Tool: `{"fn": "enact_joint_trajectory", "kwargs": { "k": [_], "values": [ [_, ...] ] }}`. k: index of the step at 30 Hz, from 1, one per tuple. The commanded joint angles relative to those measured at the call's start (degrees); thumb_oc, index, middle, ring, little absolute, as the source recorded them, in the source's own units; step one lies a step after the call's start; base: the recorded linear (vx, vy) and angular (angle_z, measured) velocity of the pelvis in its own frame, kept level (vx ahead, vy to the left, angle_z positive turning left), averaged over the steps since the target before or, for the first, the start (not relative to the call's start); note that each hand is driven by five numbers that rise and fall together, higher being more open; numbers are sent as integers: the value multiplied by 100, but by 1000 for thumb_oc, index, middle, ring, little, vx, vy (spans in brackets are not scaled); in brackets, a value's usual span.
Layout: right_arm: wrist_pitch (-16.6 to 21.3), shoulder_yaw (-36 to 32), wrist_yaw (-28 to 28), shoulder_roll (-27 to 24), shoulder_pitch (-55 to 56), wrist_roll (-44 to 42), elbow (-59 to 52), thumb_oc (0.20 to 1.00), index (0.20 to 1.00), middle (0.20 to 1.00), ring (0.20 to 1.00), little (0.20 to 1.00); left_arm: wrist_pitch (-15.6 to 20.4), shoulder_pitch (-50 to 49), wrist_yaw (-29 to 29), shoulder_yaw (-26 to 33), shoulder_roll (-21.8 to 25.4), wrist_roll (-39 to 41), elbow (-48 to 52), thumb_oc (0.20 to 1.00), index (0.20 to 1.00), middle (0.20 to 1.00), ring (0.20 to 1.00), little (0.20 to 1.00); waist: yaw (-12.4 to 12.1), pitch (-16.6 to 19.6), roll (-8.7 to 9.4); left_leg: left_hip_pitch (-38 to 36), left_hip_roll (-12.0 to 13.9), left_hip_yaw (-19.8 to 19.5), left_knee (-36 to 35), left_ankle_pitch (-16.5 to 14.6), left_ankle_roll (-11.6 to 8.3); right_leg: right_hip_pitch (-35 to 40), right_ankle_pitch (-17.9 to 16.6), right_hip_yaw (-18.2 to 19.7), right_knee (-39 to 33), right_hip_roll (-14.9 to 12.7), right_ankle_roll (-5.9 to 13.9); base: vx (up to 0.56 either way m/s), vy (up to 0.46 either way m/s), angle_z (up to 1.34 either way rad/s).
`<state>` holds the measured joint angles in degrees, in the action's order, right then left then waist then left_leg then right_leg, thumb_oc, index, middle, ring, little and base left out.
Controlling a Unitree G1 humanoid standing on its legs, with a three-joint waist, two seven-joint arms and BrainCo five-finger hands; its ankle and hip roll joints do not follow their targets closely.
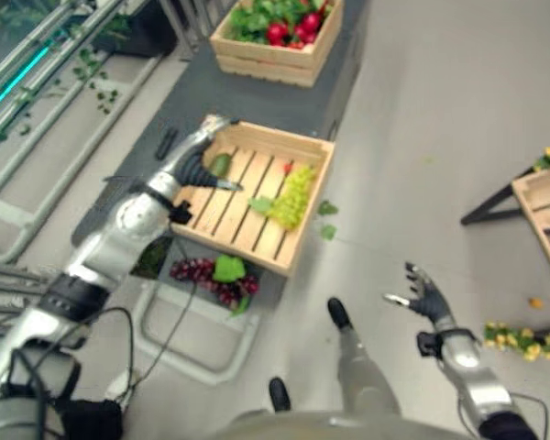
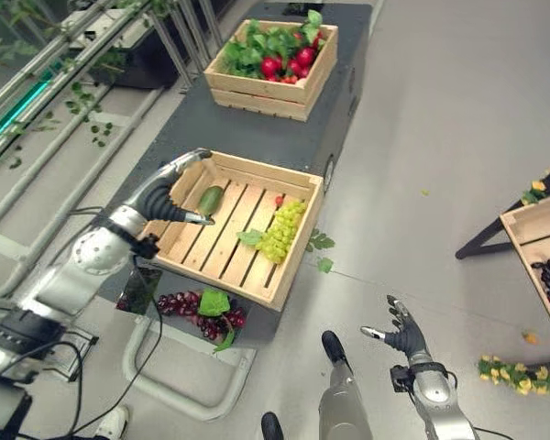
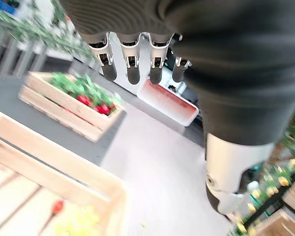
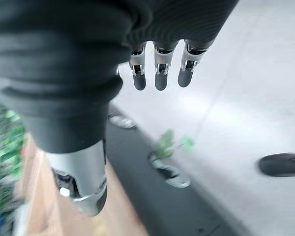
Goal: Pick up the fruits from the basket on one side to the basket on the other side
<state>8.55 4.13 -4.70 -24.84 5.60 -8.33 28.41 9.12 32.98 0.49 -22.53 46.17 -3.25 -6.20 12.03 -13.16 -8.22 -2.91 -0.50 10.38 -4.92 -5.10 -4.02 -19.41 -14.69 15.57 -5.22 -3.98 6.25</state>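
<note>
Left hand hovers open high above the crate.

Pale grey floor, dark platform, metal railing alongside.

light: bright, even, diffuse | shadows: soft, faint beneath the near crate | glare: mild on the pale floor | blur: both wrist views soft, backgrounds out of focus
</note>
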Motion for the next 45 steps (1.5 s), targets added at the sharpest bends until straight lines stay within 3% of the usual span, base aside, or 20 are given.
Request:
{"fn": "enact_joint_trajectory", "kwargs": {
  "k": [1, 6, 8, 9, 15, 17, 28, 36, 41, 42, 45],
  "values": [
    [201, -119, -197, -271, -192, 140, 51, 1000, 1000, 1000, 1000, 1000, -7, 624, 229, -28, 66, 7, -409, 1000, 1000, 1000, 1000, 1000, 115, -175, -60, 1054, 65, -92, 637, 81, 62, 444, 1060, 36, 242, -116, 433, -7, 12, -22],
    [208, -69, -298, -392, -260, 170, 255, 1000, 1000, 1000, 1000, 1000, -132, 1184, 364, -457, -444, 219, -1509, 1000, 1000, 1000, 1000, 1000, 352, -439, -249, 1164, 14, 37, 637, 135, 43, 236, 957, 174, 241, -103, 445, -5, 14, -14],
    [207, -85, -298, -393, -259, 169, 254, 1000, 1000, 1000, 1000, 1000, -110, 1226, 374, -485, -464, 222, -1555, 1000, 1000, 1000, 1000, 1000, 338, -439, -256, 1171, 15, 37, 639, 135, 44, 229, 955, 174, 243, -102, 445, -12, 10, -12],
    [255, -30, -392, -444, -330, 136, 218, 1000, 1000, 1000, 1000, 1000, -199, 1539, 545, -688, -814, 277, -2265, 1000, 1000, 1000, 1000, 1000, 499, -591, -325, 1243, -19, 111, 633, 160, 41, 125, 908, 254, 238, -93, 460, -17, 7, -13],
    [329, 76, -604, -480, -514, 69, 81, 1000, 1000, 1000, 1000, 1000, -284, 2175, 729, -997, -1559, 527, -3815, 1000, 1000, 1000, 1000, 1000, 733, -869, -440, 1315, -77, 262, 602, 199, 40, -64, 813, 400, 228, -80, 495, -6, 23, -23],
    [371, 135, -737, -498, -613, 50, -6, 1000, 1000, 1000, 1000, 1000, -319, 2355, 800, -974, -1857, 741, -4553, 1000, 1000, 1000, 1000, 1000, 860, -1014, -489, 1337, -104, 343, 581, 223, 35, -144, 757, 483, 207, -78, 519, 11, 53, -15],
    [530, 419, -1168, -406, -819, -115, -63, 1000, 1000, 1000, 1000, 1000, -301, 2636, 1167, -685, -2350, 1352, -5736, 1000, 1000, 1000, 1000, 1000, 1019, -1364, -476, 1463, -93, 533, 534, 269, 4, -386, 660, 647, 193, 10, 561, -4, -7, -13],
    [620, 584, -1272, -301, -844, -316, -37, 1000, 1000, 1000, 1000, 1000, -167, 2648, 1398, -484, -2189, 1774, -5734, 1000, 1000, 1000, 1000, 1000, 950, -1430, -418, 1530, -55, 581, 535, 295, -20, -457, 651, 678, 190, 66, 555, 8, -37, -7],
    [650, 551, -1319, -287, -811, -273, -69, 1000, 1000, 1000, 1000, 1000, 228, 1984, 1283, -499, -1683, 2293, -4460, 1000, 1000, 1000, 1000, 1000, 786, -1410, -466, 1558, -44, 538, 571, 282, -21, -443, 675, 656, 188, 75, 527, 12, -33, -4],
    [685, 473, -1335, -288, -758, -252, -99, 1000, 1000, 1000, 1000, 1000, 415, 1602, 1245, -520, -1396, 2467, -3669, 1000, 1000, 1000, 1000, 1000, 683, -1403, -497, 1566, -41, 490, 573, 289, -24, -431, 692, 636, 183, 81, 516, 15, -31, -6],
    [721, 396, -1371, -259, -697, -204, -94, 1000, 1000, 1000, 1000, 1000, 595, 1005, 1180, -394, -1037, 2704, -2672, 1000, 1000, 1000, 1000, 1000, 551, -1365, -495, 1576, -25, 428, 566, 294, -31, -413, 727, 575, 176, 92, 496, 15, -48, -6]
  ]
}}
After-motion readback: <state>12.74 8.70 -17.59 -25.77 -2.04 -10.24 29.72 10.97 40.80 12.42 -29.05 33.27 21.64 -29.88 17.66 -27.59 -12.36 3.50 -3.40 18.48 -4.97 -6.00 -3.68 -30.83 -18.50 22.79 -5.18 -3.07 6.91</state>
